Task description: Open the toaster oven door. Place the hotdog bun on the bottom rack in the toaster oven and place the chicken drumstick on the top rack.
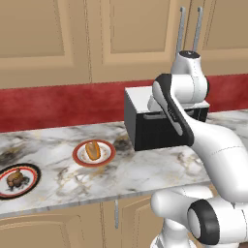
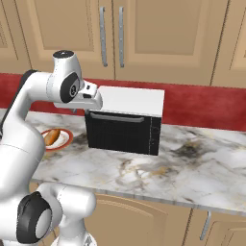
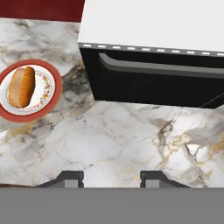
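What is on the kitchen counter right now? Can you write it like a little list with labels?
oven: boxy black toaster oven with a flat white top, door closed
bun: golden-orange hotdog bun on a red-rimmed white plate, left of the oven
chicken: lumpy dark brown drumstick on a dark-rimmed plate, farther left
gripper: two dark fingertips, holding nothing, above the marble counter

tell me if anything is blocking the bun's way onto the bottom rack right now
Yes. The toaster oven door is shut across the front of the toaster oven, so the racks are closed off. The hotdog bun sits on its plate, left of the oven.
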